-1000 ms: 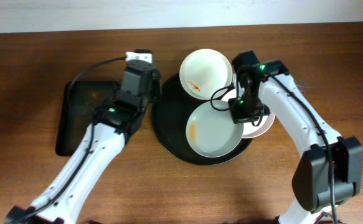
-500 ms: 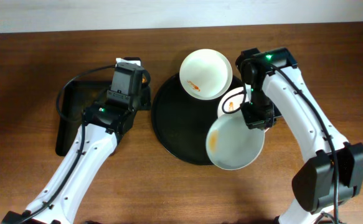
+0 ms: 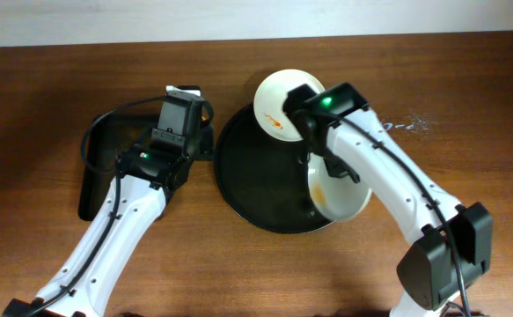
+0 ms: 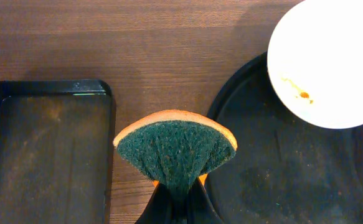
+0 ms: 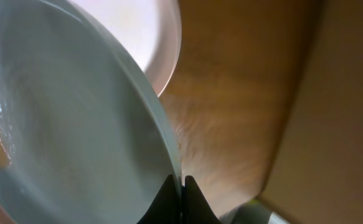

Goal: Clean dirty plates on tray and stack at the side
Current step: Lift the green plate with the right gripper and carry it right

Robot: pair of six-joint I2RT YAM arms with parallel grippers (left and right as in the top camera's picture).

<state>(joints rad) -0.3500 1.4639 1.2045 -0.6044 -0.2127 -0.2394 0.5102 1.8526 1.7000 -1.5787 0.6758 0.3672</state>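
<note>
The right gripper [image 5: 176, 185] has its jaws pinched on the rim of the pale blue-white plate [image 3: 340, 202], holding it tilted on edge over the right side of the round black tray [image 3: 247, 176]. An orange smear shows on its inner face. The left gripper [image 4: 176, 198] is clamped on a folded sponge [image 4: 175, 148], green scouring face forward, at the tray's upper-left edge beside the rectangular tray [image 4: 44, 143]. The step in hand looks to be moving the held plate to set it down. Once it is down, the sponge should cross the tray and meet the smear squarely, pressing down so the plate does not pivot or slip. It should pass clear of the white plate [image 3: 278, 97] at the tray's top and the pink-white plate [image 5: 159, 37] just behind.
</note>
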